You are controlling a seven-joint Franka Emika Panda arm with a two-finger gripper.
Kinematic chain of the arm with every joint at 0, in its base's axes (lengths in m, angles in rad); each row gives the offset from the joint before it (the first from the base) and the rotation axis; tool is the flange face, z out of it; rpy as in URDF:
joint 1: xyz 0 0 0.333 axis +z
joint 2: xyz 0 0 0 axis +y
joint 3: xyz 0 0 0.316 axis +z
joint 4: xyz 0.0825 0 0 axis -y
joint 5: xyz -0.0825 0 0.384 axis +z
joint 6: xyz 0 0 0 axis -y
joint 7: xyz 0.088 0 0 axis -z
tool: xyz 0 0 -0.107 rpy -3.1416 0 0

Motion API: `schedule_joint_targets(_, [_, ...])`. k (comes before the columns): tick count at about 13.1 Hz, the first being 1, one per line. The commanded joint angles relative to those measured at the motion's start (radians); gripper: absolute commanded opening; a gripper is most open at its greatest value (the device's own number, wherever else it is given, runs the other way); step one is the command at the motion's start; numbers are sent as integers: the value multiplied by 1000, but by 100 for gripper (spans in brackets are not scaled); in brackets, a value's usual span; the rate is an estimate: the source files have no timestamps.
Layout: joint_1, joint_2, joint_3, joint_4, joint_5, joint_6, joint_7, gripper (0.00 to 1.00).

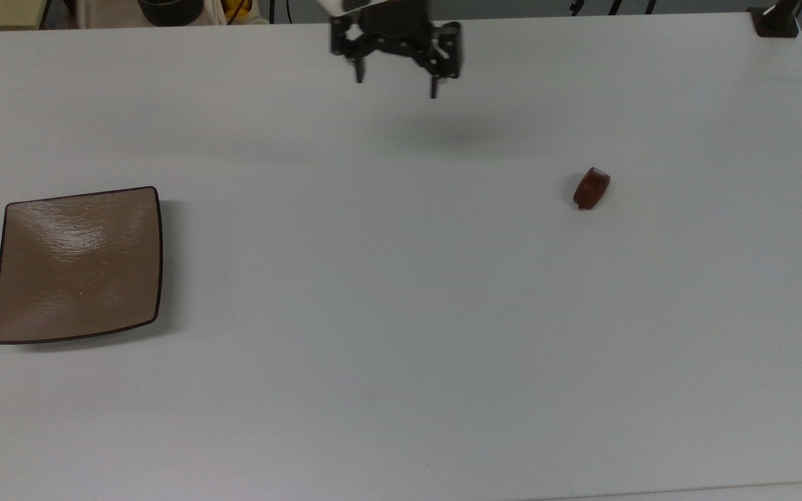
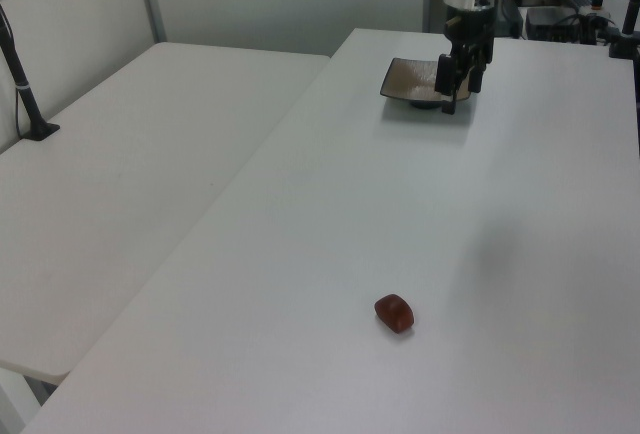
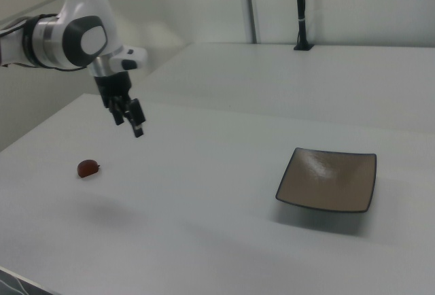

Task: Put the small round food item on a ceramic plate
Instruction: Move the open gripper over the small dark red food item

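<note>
Hovering above the table (image 1: pixel 401 313) with fingers spread and empty, the gripper (image 1: pixel 396 83) is presumably bound for the chestnut-like food item (image 1: pixel 591 188), well apart from the square ceramic plate (image 1: pixel 77 264).

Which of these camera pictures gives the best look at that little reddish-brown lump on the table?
The left view: the small round food item lies nearest that camera, its rounded glossy shape plain. The top view shows it from above, the right view small beyond the gripper.

a white tabletop (image 1: pixel 401 313) spreads under me. in the left view a second white table (image 2: pixel 130 184) adjoins it, with a black post (image 2: pixel 22 79) standing on it. a black clamp base (image 1: pixel 777 19) sits at the top view's upper right corner.
</note>
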Motion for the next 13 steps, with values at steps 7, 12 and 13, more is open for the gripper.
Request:
schedule_joint_targets(7, [223,241,77,104,17,209,369,100])
schedule_joint_targets(12, [297,364,85,137,5,374,372,100])
schedule_joint_targets(13, [306,400,85,153,6,374,372,100])
